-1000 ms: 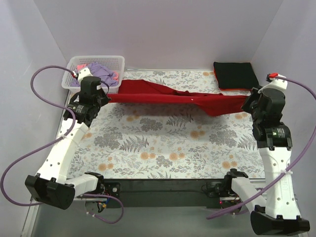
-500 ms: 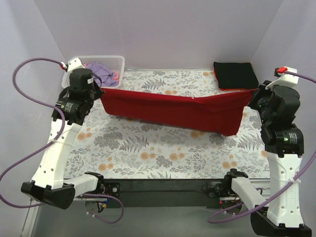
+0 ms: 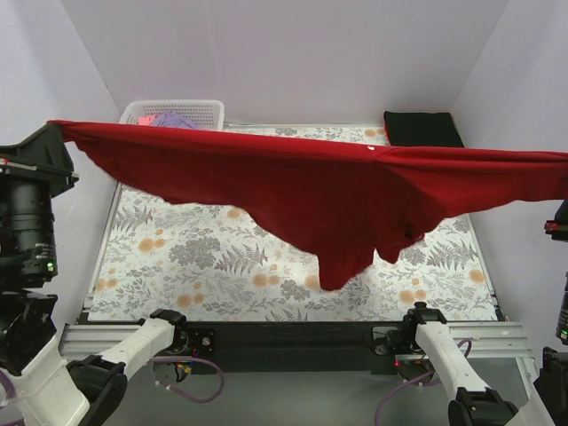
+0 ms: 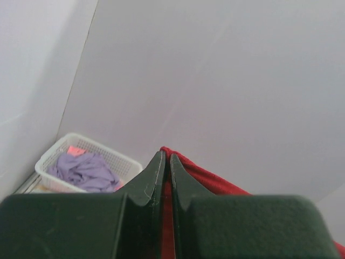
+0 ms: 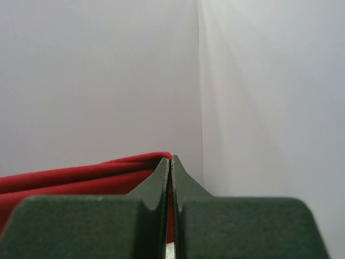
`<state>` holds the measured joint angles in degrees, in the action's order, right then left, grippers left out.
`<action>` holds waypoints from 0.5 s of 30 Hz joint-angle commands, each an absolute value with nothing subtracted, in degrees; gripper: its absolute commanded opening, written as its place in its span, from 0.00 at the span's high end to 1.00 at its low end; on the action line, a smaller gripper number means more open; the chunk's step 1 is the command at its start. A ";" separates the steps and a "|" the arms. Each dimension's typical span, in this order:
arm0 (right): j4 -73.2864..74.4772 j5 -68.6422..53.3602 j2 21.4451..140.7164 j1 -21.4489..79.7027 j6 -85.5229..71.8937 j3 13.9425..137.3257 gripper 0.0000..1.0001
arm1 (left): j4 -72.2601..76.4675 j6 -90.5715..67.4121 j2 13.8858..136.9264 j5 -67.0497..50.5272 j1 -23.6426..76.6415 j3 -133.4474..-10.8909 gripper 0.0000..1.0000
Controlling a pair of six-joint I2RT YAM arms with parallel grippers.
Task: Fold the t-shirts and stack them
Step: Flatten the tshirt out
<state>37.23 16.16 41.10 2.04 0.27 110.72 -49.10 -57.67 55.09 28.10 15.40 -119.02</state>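
Held aloft across the whole top view: deep-red t-shirt (image 3: 302,182), spread sideways, upper edge pulled into a near-straight line from the left side to the right side. Sagging at and right of the middle, lowest fold hanging above the floral table cloth (image 3: 213,257), no contact visible. Small white neck label (image 3: 372,148) on the upper edge, right of centre.

At the left gripper (image 4: 165,162): jaws pressed almost together, only a thin slit between them, pinching 1 corner of the red cloth. Fabric emerging at the tips and running off to the right in the left wrist view. Same corner at the far left of the top view, raised well above the table.

At the right gripper (image 5: 170,164): jaws clamped tight, red hem caught between the tips, cloth trailing away leftward from the pinch. Beyond the right edge of the top view, red cloth running out to that edge.

Elsewhere: 1 black t-shirt (image 3: 424,129), folded flat at the far right corner of the table. White lattice basket (image 3: 177,108) at the far left corner, holding a crumpled lavender tee (image 4: 86,170) and a scrap of pink tee (image 4: 75,150).
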 commanded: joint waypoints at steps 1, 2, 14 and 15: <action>32.80 23.20 42.10 2.46 5.89 111.27 0.99 | -47.47 -53.00 57.22 33.66 14.85 -120.67 1.00; 32.09 23.20 42.01 2.46 6.32 111.27 0.99 | -47.29 -52.21 57.74 33.75 14.85 -121.98 1.00; 17.68 15.39 51.14 2.55 6.51 97.87 0.99 | -32.71 -50.27 65.81 34.37 14.85 -102.07 1.00; 16.36 13.12 53.07 2.55 6.07 92.86 0.99 | -28.43 -51.06 67.40 34.28 14.85 -96.73 1.00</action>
<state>24.18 14.50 47.00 2.72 5.37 103.79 -35.38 -51.62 61.43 29.71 15.38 -107.46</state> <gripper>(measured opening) 0.020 0.030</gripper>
